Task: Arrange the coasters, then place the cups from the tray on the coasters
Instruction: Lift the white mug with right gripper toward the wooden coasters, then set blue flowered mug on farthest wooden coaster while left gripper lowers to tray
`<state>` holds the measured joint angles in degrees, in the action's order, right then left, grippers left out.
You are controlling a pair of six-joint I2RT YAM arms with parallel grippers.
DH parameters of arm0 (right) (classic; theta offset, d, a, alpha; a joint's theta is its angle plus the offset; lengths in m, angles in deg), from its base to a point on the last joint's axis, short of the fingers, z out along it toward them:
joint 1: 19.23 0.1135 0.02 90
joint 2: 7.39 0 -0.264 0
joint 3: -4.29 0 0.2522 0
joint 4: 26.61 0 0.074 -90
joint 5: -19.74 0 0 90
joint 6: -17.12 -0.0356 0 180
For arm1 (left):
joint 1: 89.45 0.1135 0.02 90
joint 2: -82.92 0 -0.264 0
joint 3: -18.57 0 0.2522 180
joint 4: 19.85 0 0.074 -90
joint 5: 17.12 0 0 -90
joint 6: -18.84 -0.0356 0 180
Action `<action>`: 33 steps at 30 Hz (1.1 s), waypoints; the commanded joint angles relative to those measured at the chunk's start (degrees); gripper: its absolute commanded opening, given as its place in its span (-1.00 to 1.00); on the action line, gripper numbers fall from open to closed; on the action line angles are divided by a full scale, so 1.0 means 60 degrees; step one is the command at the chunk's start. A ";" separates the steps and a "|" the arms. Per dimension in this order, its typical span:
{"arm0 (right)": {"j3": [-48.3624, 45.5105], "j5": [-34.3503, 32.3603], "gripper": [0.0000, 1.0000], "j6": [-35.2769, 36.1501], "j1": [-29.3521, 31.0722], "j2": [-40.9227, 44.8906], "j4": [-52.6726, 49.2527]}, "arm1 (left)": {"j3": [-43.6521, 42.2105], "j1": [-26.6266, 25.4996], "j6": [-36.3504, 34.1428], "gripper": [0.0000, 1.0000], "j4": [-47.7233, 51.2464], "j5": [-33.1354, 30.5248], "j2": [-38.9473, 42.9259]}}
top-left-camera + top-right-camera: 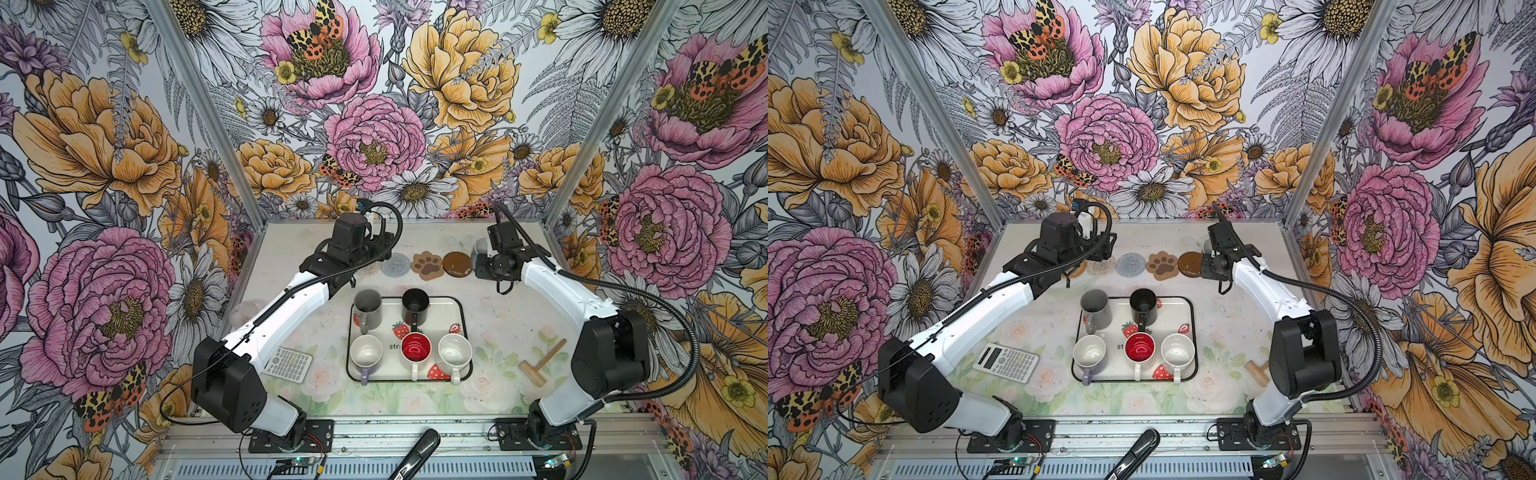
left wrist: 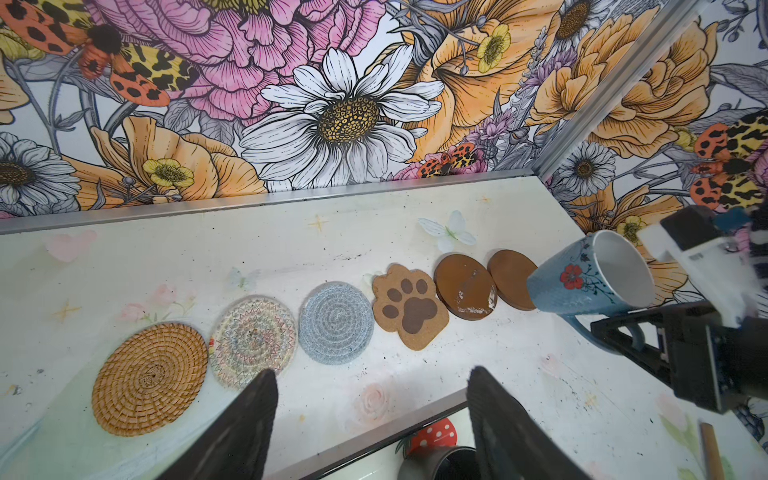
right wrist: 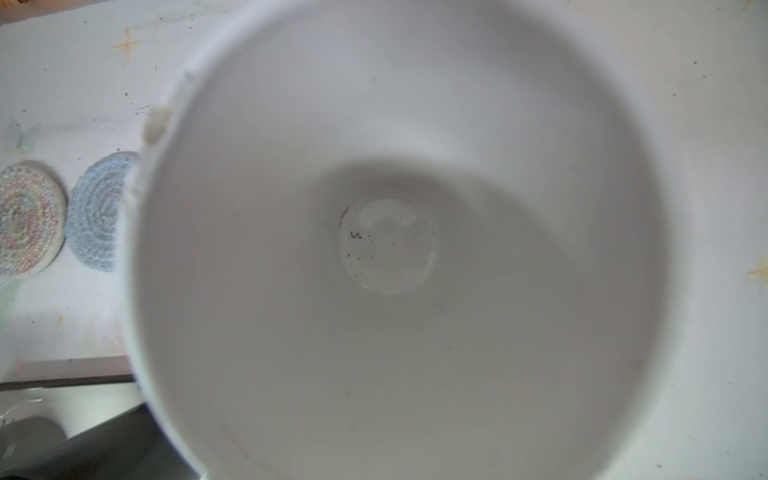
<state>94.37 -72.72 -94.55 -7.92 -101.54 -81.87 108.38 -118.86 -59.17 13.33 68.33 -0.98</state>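
Six coasters lie in a row at the back of the table: tan rattan (image 2: 149,378), multicoloured woven (image 2: 253,340), grey-blue (image 2: 336,328), paw-shaped (image 2: 409,311) and two brown discs (image 2: 465,286) (image 2: 511,282). My right gripper (image 2: 623,338) is shut on the handle of the light blue cup (image 2: 582,286), which hangs tilted at the far brown disc. Its white inside (image 3: 386,249) fills the right wrist view. My left gripper (image 2: 374,374) stands open and empty between the coasters and the tray (image 1: 461,307). On the tray stand grey (image 1: 368,305), black (image 1: 415,305), lavender (image 1: 365,351), red-inside (image 1: 417,347) and speckled white (image 1: 454,351) cups.
A calculator (image 1: 289,363) lies left of the tray under my left arm. A wooden mallet (image 1: 540,361) lies right of the tray. A black handled object (image 1: 415,455) rests on the front rail. Flowered walls close in the back and both sides.
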 commanded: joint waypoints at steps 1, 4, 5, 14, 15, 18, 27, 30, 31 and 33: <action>0.0625 0.0231 -1.00 0.0539 -0.0414 -0.0417 0.0295 | -0.0182 0.0094 -0.0094 0.47 -0.0175 -0.0250 0.0362; 0.0928 0.0324 -1.00 0.0680 -0.0798 -0.0785 0.0296 | -0.0195 0.0111 -0.0080 0.47 -0.0177 -0.0298 0.0375; 0.1011 0.0343 -1.00 0.0710 -0.0904 -0.0902 0.0295 | -0.0194 0.0126 -0.0079 0.47 -0.0175 -0.0313 0.0375; 0.1558 0.0412 -1.00 0.0931 -0.1312 -0.1726 0.0310 | -0.0214 0.0126 0.0001 0.46 -0.0175 -0.0307 0.0331; 0.1598 0.0437 -1.00 0.0957 -0.1327 -0.1814 0.0309 | -0.0222 0.0125 0.0009 0.46 -0.0179 -0.0314 0.0331; 0.1706 0.0458 -1.00 0.0975 -0.1342 -0.2024 0.0309 | -0.0220 0.0144 0.0024 0.46 -0.0175 -0.0322 0.0331; 0.1774 0.0253 -1.00 0.1001 -0.1330 -0.2383 0.0309 | -0.0238 0.0121 0.0066 0.46 -0.0173 -0.0325 0.0345; 0.1805 0.0191 -1.00 0.1004 -0.1341 -0.2481 0.0309 | -0.0234 0.0130 0.0081 0.46 -0.0175 -0.0308 0.0331; 0.1831 0.0168 -1.00 0.1004 -0.1343 -0.2527 0.0309 | -0.0223 0.0126 0.0082 0.46 -0.0179 -0.0310 0.0331; 0.1849 0.0129 -1.00 0.1004 -0.1340 -0.2581 0.0309 | -0.0220 0.0135 0.0082 0.46 -0.0175 -0.0310 0.0331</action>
<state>102.70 -70.51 -89.26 -15.83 -116.10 -82.50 107.64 -118.56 -59.13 13.33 67.69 -0.32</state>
